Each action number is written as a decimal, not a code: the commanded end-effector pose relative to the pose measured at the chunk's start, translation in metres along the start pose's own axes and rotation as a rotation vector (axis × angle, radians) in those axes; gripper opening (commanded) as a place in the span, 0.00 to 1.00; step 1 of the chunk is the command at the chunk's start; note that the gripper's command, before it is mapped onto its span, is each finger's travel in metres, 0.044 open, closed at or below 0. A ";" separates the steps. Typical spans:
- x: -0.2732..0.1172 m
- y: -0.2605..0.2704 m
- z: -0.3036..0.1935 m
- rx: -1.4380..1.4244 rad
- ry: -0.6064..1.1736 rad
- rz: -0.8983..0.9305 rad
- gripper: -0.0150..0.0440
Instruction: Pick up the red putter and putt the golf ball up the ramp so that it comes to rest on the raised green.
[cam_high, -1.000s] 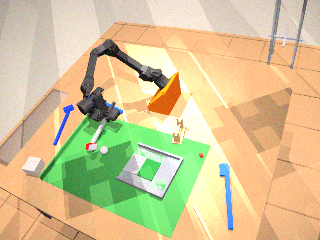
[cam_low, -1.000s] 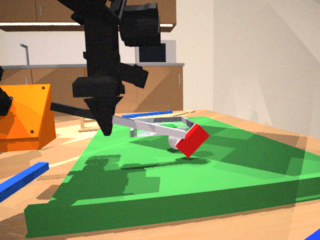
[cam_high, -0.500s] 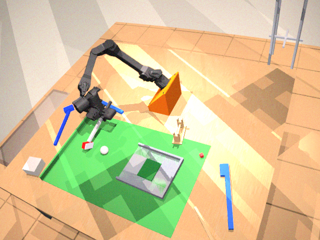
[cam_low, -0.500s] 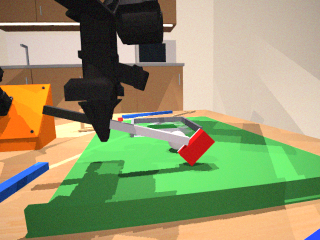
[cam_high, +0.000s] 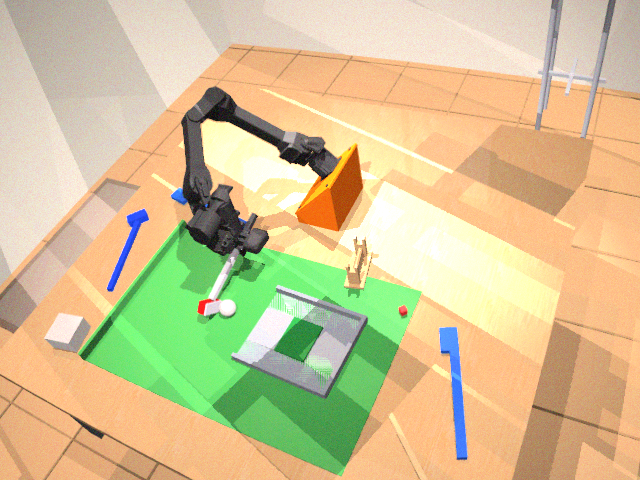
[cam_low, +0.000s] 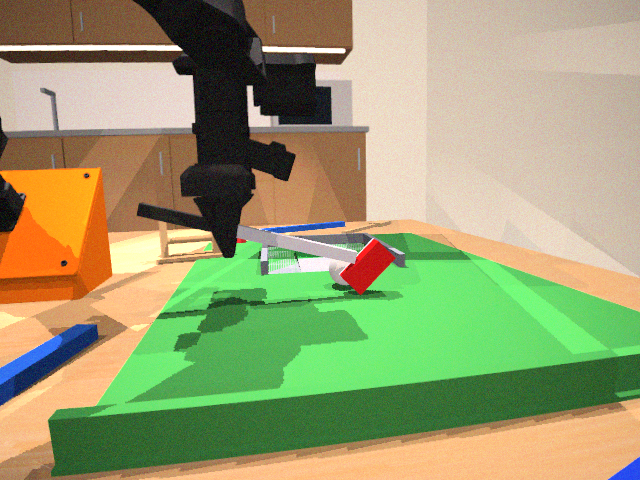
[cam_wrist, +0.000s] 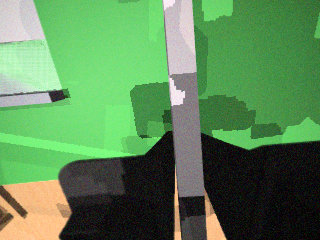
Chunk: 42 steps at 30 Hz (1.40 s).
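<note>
- Gripper (cam_low: 227, 242) was pinched on the grey shaft of the red putter (cam_high: 219, 286), near the dark grip end; the shaft ran down and away from the fingers at a slant.
- Red putter head (cam_low: 368, 266) sat low over the green mat (cam_low: 439, 320), directly behind the golf ball (cam_high: 226, 307) and at or nearly touching it. The exterior view hid most of the ball behind the head.
- Ball lay on the mat, short of the grey ramp (cam_high: 266, 330) leading to the raised green (cam_high: 299, 338); not yet on target.
- Risks, as judged:
  - The head looked tilted rather than square, so a stroke could send the ball wide of the ramp mouth.
  - Too soft a push and the ball would roll back down; too hard and it could run over the dark green patch and off the far side.
  - The grip is far from the head, so the shaft might twist between the fingers on contact.
- Count: one red putter, one ball, one ramp platform, three blue putters (cam_high: 125, 249) (cam_high: 454, 387), one orange wedge (cam_high: 333, 191), one white cube (cam_high: 67, 331), one small red cube (cam_high: 402, 310), one wooden rack (cam_high: 359, 266).
</note>
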<state>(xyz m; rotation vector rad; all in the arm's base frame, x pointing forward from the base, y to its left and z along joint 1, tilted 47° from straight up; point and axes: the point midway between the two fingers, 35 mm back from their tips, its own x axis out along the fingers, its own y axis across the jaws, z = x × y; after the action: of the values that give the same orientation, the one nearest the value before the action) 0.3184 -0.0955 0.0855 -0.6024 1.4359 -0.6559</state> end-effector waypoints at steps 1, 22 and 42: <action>-0.001 0.023 -0.004 0.007 -0.005 -0.005 0.25; -0.051 0.024 -0.003 0.001 -0.005 -0.004 0.25; -0.051 0.024 -0.003 0.001 -0.005 -0.004 0.25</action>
<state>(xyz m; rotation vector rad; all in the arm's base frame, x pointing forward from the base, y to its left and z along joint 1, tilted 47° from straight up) 0.3147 -0.0420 0.1035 -0.6033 1.4308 -0.6615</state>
